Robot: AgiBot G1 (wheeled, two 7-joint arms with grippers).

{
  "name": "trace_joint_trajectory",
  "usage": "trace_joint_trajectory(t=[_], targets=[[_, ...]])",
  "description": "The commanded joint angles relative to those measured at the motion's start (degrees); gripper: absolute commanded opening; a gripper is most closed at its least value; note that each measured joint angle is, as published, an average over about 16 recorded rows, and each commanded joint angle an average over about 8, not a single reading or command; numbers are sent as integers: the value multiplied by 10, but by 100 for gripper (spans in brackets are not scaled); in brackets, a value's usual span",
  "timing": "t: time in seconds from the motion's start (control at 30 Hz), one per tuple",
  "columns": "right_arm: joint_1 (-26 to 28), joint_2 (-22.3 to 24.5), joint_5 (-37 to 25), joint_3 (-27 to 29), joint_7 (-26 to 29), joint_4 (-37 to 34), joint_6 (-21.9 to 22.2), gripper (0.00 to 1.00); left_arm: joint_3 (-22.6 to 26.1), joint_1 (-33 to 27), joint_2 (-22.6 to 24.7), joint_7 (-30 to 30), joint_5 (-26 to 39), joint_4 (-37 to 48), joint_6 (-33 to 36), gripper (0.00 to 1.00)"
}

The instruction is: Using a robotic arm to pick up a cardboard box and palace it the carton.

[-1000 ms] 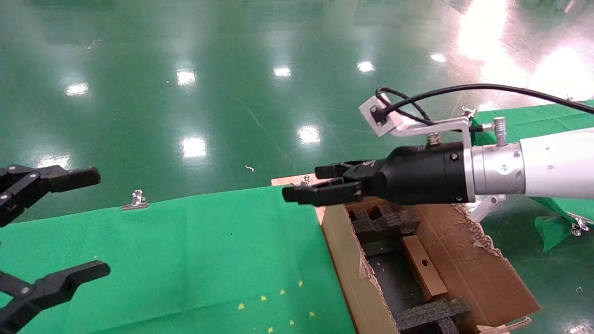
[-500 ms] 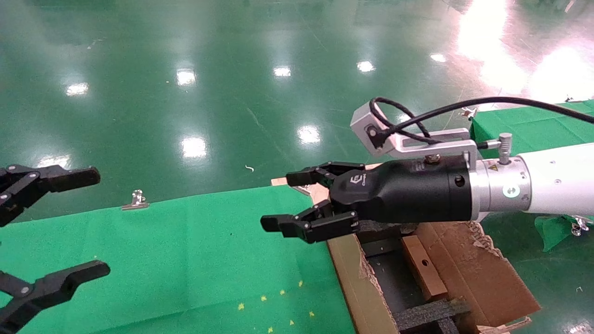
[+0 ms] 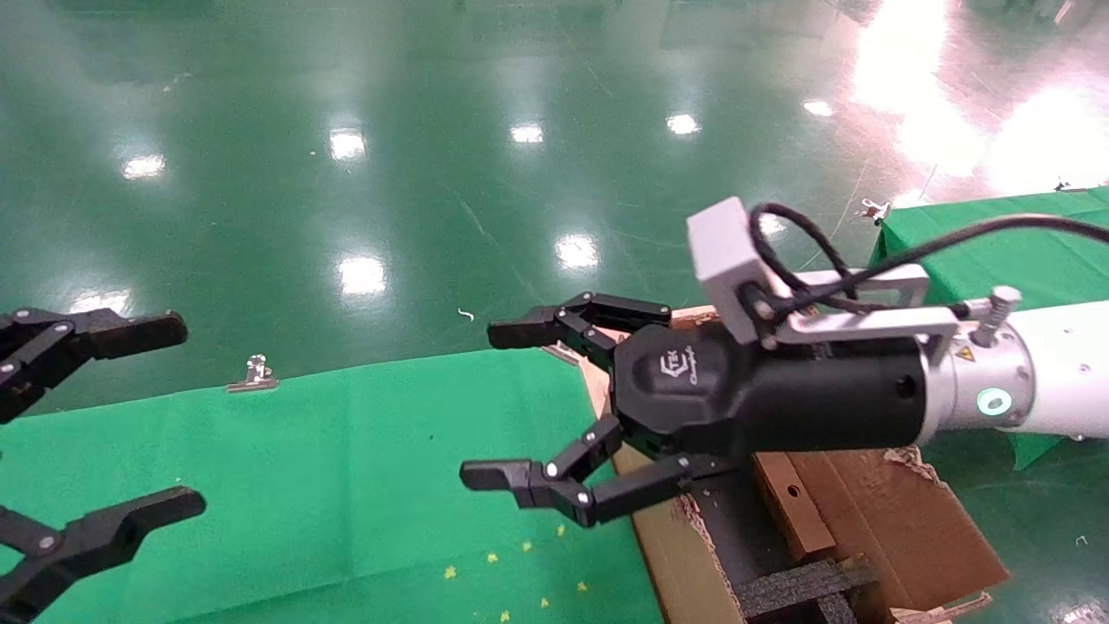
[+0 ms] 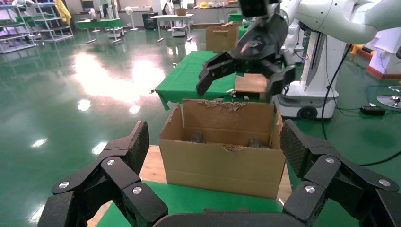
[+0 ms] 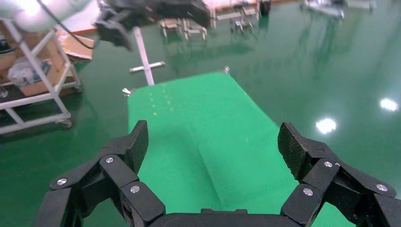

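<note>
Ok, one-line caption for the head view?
Right gripper open over the carton edge, cardboard box already inside.

My right gripper carries a white hexagonal logo with a short line of lettering beside it on its black housing; the lettering is too small to read. A small yellow warning triangle sits on my wrist collar. I find no other legible text.

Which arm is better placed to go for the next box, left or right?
Right, probably. The right gripper hangs open and empty at the carton edge, above the green table; the cardboard box lies in the carton. The left gripper sits open at the table's far left.
</note>
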Motion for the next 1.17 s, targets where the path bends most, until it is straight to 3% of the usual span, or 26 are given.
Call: trace_joint_trajectory(t=[0.03,0.37,1.17], targets=[[-11,-3,11,15,-25,-1,-10,100,0,0,0,0,0,0,0,100],[-49,-15,52,66,-109,-5,-47,100,0,0,0,0,0,0,0,100],[-44,-14,46,59,-100,-5,-42,100,0,0,0,0,0,0,0,100]])
